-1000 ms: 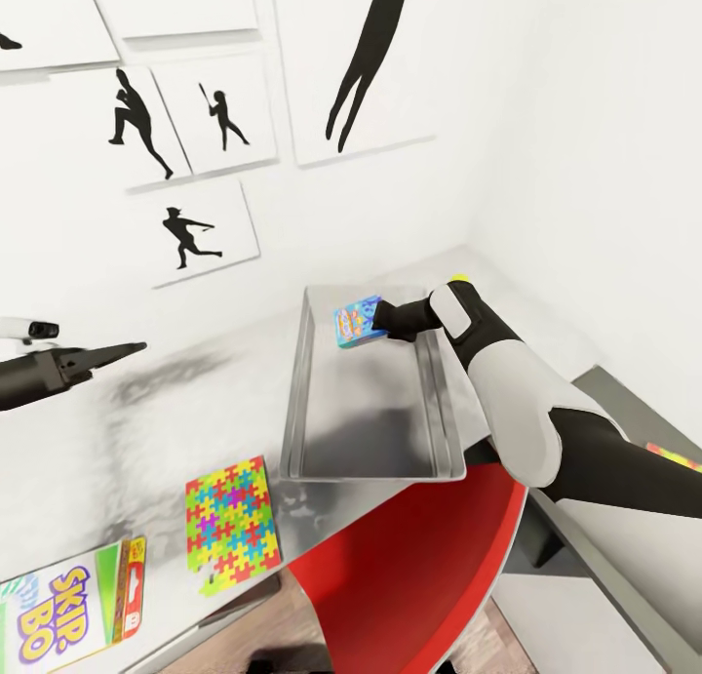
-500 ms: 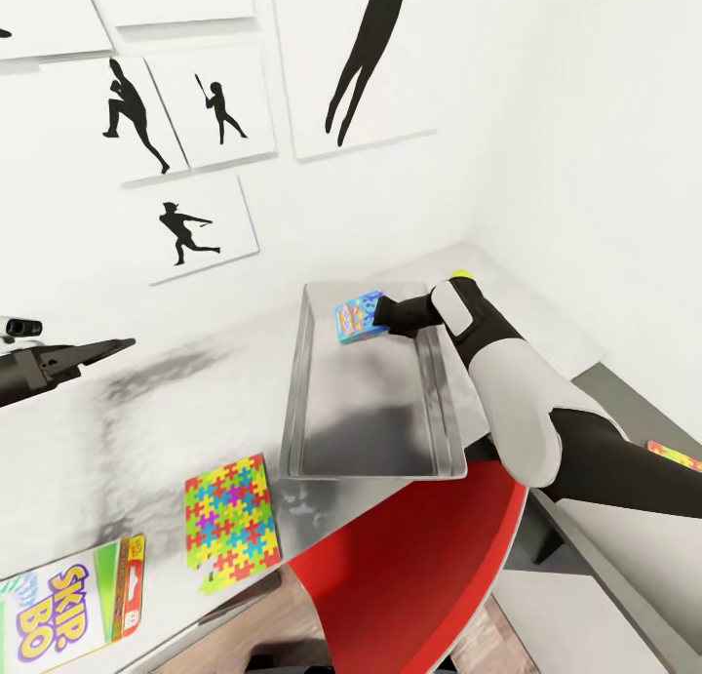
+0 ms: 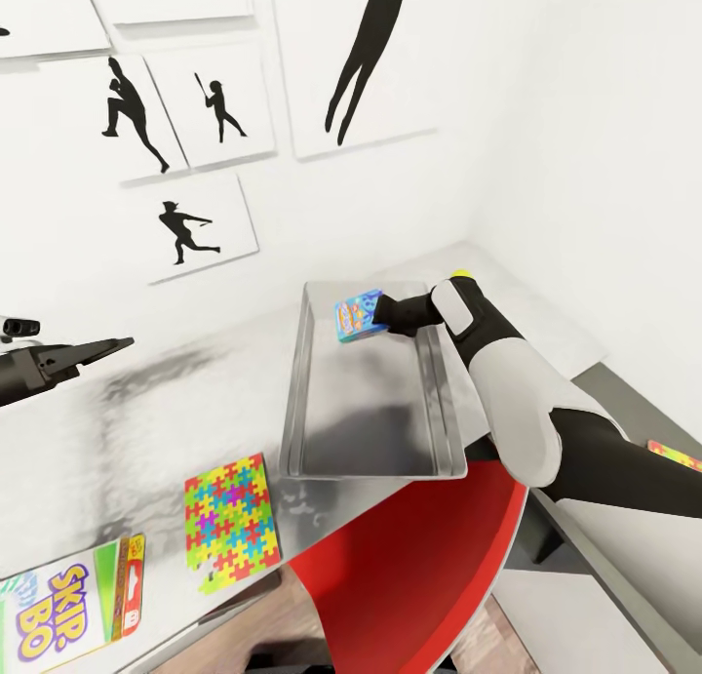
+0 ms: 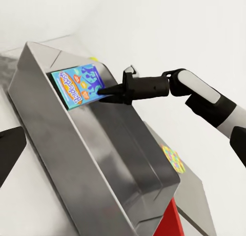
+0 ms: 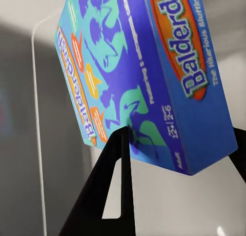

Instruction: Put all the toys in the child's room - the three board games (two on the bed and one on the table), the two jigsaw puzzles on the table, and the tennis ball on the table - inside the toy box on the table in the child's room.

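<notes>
One glossy blue card box [image 3: 357,318], right gripper [image 3: 380,315], smooth grey bin [image 3: 297,401]

toy box [image 3: 370,401]: looking like thin brushed metal, its floor giving off a soft sheen
Balderdash box [image 5: 148,77]: showing as glossy printed card
table [image 3: 127,430]: appearing smooth, pale and faintly mottled
jigsaw puzzle [image 3: 231,524]: lying flat and matt
chair [image 3: 409,567]: gleaming like moulded red plastic
right gripper [image 4: 102,93]: looking matt black

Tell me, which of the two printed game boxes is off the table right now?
The blue Balderdash box, held by the right gripper over the toy box. The Skip-Bo box lies flat.
</notes>
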